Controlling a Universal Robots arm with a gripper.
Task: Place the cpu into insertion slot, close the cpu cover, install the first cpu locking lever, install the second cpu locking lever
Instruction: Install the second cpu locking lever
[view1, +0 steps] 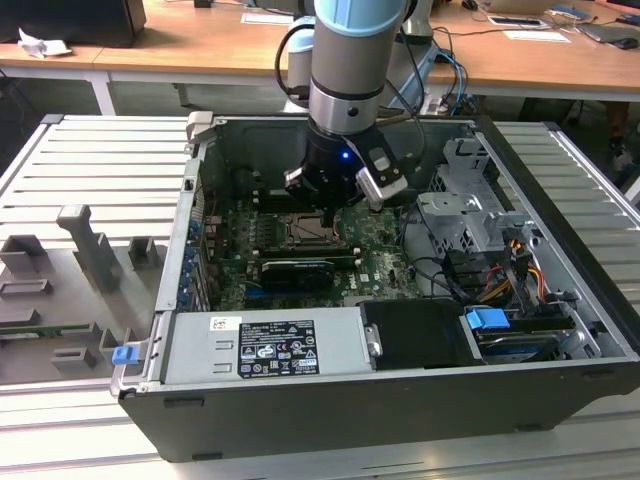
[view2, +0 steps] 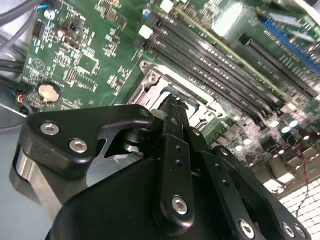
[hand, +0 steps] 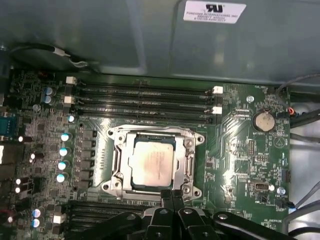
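cpu (hand: 154, 164) sitting in socket, cpu cover (hand: 152, 134) down; end effector (hand: 172, 196) hovering just beside it, clenched empty; levers pending, I'd judge.

Open computer case (view1: 400, 400) lies on a ribbed metal tabletop (view1: 90, 170). The arm (view1: 350, 70) reaches down into it; its hand (view1: 330, 222) hangs just above the motherboard (view1: 300, 245), over the socket area. Grey power supply (view1: 265, 345) occupies the near side.
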